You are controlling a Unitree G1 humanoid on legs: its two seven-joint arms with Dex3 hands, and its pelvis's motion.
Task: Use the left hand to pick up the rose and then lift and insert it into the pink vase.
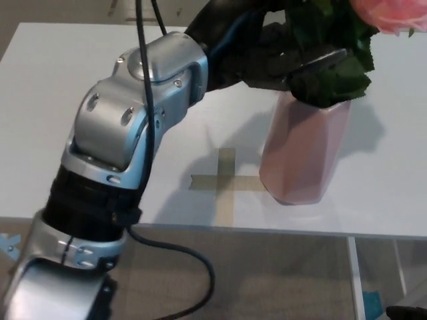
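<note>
The pink vase (303,157) stands upright on the white table (60,100), right of a tape cross. The rose shows as a pink bloom (390,12) at the top right edge, with dark green leaves (333,80) bunched over the vase mouth. Its stem is hidden by the leaves and my hand. My left hand (273,53) reaches in from the left at the level of the vase mouth, its black fingers (319,62) closed among the leaves around the rose. The silver left arm (127,120) fills the left foreground. Only a black tip of my right hand shows, at the bottom right corner.
A tape cross (225,181) marks the table just left of the vase. The table's front edge (267,230) runs below it, with floor beneath. A black cable (193,257) hangs from my left arm. A table leg (355,277) stands at lower right.
</note>
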